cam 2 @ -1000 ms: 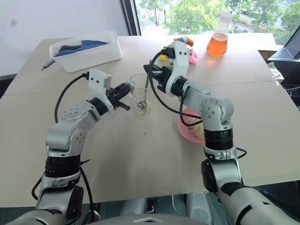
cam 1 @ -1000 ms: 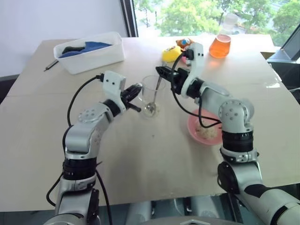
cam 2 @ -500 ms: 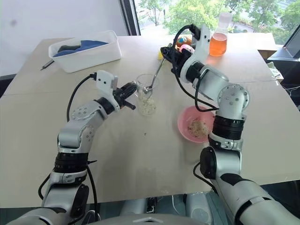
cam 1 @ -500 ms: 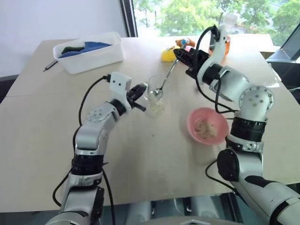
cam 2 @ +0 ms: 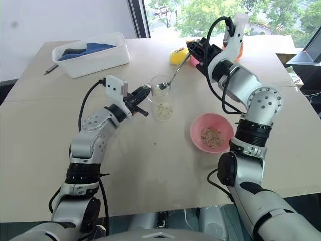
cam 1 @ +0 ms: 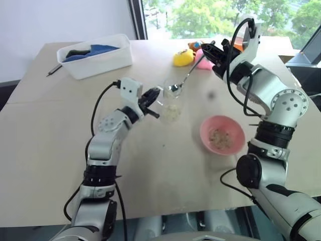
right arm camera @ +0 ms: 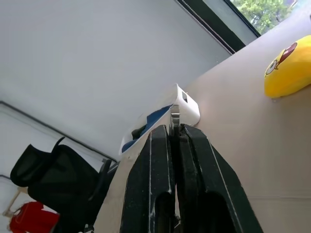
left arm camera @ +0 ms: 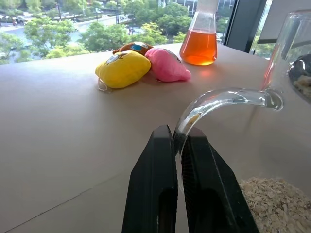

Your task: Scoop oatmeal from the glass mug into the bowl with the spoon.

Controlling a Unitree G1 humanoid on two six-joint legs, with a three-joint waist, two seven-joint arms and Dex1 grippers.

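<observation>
1. Tabletop (cam 1: pixel 150 170): wide, pale beige, carries everything; window with green trees behind its far edge.
2. White bin (cam 1: pixel 98 56): far left on the tabletop, blue and dark items inside. A dark pen (cam 1: pixel 54 70) lies just left of it.
3. Right gripper (cam 1: pixel 213 51): raised over the far middle of the tabletop, fingers pressed together on the spoon handle, pointing toward the robot's left. The right wrist view shows the thin metal handle clamped between the two black fingers (right arm camera: pixel 150 184).
4. Left gripper (cam 1: pixel 153 95): at the left side of the glass mug, fingers pinched tight on the mug's handle; the left wrist view shows the clear curved handle (left arm camera: pixel 218 99) running down between the black fingers (left arm camera: pixel 155 194).
5. Bowl (cam 1: pixel 222 134): pink, round, right of centre, well apart from the mug, a small heap of oatmeal on its bottom.
6. Flask (left arm camera: pixel 200 39): orange liquid, far right, behind the right arm.
7. Soft toys: yellow (cam 1: pixel 183 58) and pink (left arm camera: pixel 166 64), side by side at the far edge.
8. Glass mug (cam 1: pixel 169 105): clear, centre of the tabletop, upright as far as visible, oatmeal (cam 1: pixel 172 113) in its lower part.
9. Spoon (cam 1: pixel 181 84): silver, slanted, its bowl end up at the mug's rim, handle rising to the right gripper; load on it too small to tell.
</observation>
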